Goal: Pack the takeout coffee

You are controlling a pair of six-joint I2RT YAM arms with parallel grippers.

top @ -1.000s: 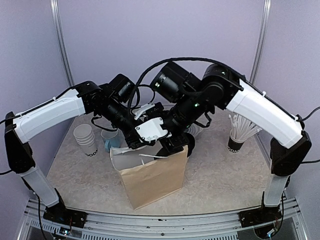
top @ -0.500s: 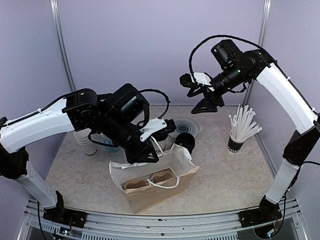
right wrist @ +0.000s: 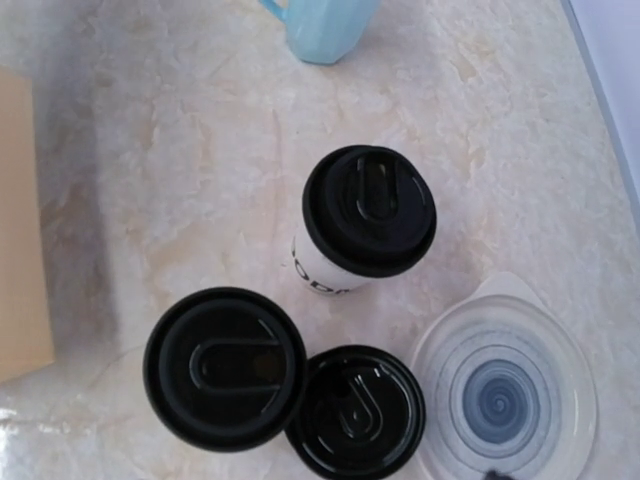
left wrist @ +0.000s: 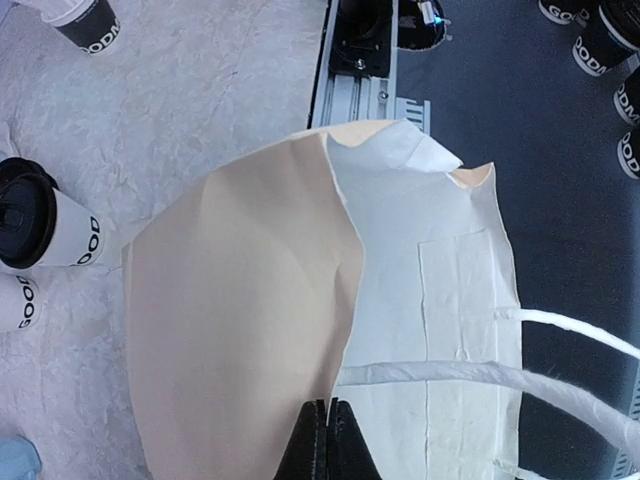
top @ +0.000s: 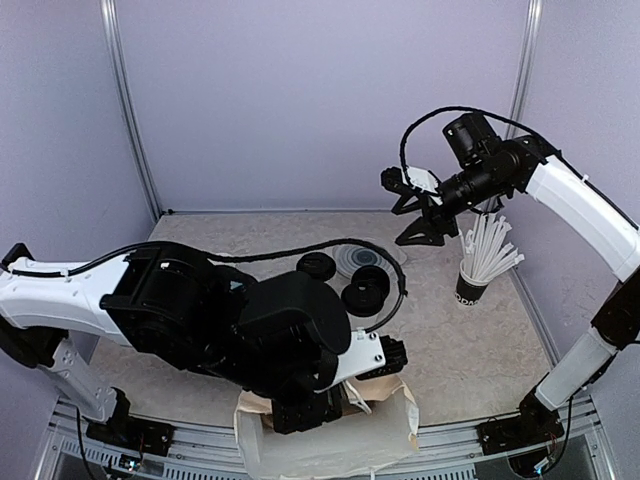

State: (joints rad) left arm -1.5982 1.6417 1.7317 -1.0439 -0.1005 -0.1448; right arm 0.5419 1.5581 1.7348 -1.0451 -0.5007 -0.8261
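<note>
left gripper (left wrist: pixel 327 440): jaws were closed, the fingertips pressed together on the rim of the bag where the brown outer wall met the white lining.
bag (left wrist: pixel 240 330): brown paper with a white inside and an open mouth. In the overhead view it lay crumpled at the near edge of the table, under the left arm (top: pixel 230 330). In the left wrist view part of it hung out past the table's rail.
handles (left wrist: pixel 470 375): white cord, lying across the white inner side of the bag.
coffee (right wrist: pixel 365 215): a white cup with black lettering and a black lid. It stood upright on the table (top: pixel 440 340), outside the bag and apart from it, between the mug and the black lids.
black lids (right wrist: pixel 225 365): one loose and one on a second coffee cup, side by side, their edges meeting in the right wrist view, just beside the coffee.
clear lid (right wrist: pixel 505 385): a flat, ribbed disc, just beside the smaller black lid.
mug (right wrist: pixel 320 25): light blue, cut off by the top edge of the right wrist view.
straw cup (top: pixel 470 285): a dark cup full of white straws, at the right side of the table.
right gripper (top: pixel 398 210): jaws stood apart and held nothing. It was raised well above the table at the back right, near the tops of the straws.
</note>
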